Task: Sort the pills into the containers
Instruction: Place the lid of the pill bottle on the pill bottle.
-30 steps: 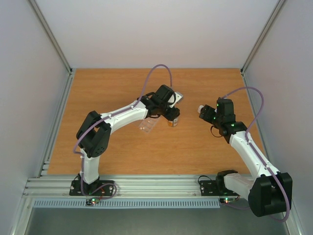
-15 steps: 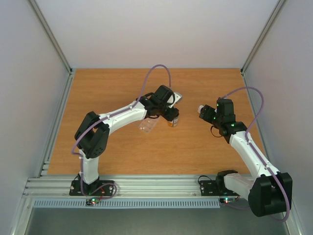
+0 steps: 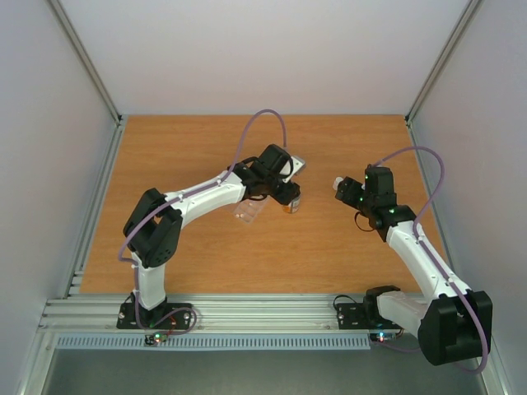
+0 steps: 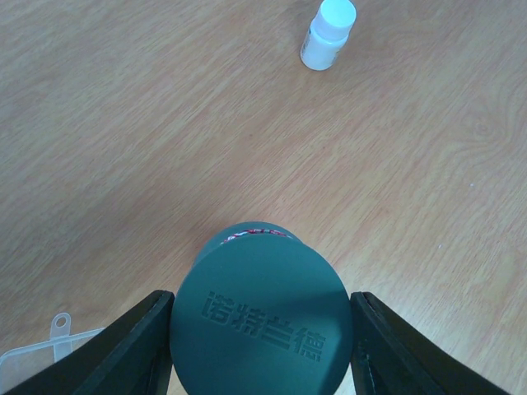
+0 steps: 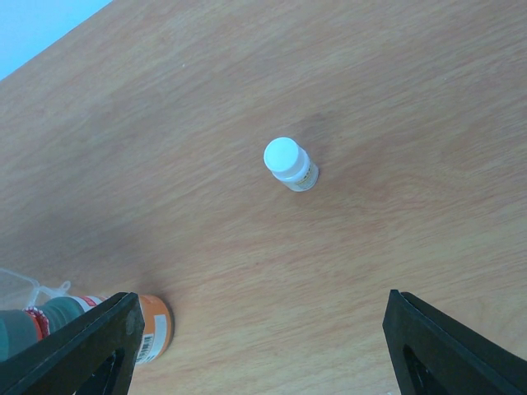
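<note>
A bottle with an orange base (image 3: 291, 206) and a dark teal cap (image 4: 263, 317) is at the table's middle. My left gripper (image 4: 263, 329) is shut on that cap, one finger against each side. In the right wrist view the same bottle (image 5: 152, 329) is at the lower left. The clear pill box (image 3: 247, 211), whose cells are the containers, lies under my left forearm; a corner of it (image 4: 37, 358) shows. The pills are out of view. My right gripper (image 5: 263, 346) hangs open above bare wood, near a small white bottle (image 5: 288, 164).
The white bottle (image 3: 338, 182) stands just off my right gripper (image 3: 342, 192) and is at the top of the left wrist view (image 4: 329, 33). A flat white-grey piece (image 3: 299, 164) on my left wrist is its camera. Grey walls close in the wooden table (image 3: 181, 148).
The left arm's elbow has drifted slightly to the left. Both grippers and both bottles stay where they were.
</note>
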Controlling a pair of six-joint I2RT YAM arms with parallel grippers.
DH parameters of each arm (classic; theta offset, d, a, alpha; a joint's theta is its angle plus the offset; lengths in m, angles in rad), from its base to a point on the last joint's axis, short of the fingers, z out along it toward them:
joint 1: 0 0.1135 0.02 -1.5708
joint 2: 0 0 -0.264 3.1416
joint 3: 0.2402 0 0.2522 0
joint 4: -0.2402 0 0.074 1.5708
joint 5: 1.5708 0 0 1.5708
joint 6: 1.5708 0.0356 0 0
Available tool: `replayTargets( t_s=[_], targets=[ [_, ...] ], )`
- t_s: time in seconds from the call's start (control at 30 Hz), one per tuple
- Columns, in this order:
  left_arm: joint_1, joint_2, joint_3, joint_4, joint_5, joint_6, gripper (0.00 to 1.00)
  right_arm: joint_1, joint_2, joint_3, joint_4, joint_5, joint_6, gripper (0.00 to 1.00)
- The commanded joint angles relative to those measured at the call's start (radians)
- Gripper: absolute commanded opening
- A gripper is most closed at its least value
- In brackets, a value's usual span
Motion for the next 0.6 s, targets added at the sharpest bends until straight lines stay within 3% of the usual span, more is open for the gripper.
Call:
replayTargets(
  t_s=[0.0,0.57],
  targets=[
    [-0.006,-0.030,-0.016,0.058,0.005,-0.007,0.52,-0.005,-0.027,-0.012,-0.002,-0.002,0.010,0.82],
    [-0.005,-0.017,-0.007,0.084,0.003,-0.012,0.52,-0.005,-0.017,-0.011,0.004,-0.002,0.007,0.82]
  ],
)
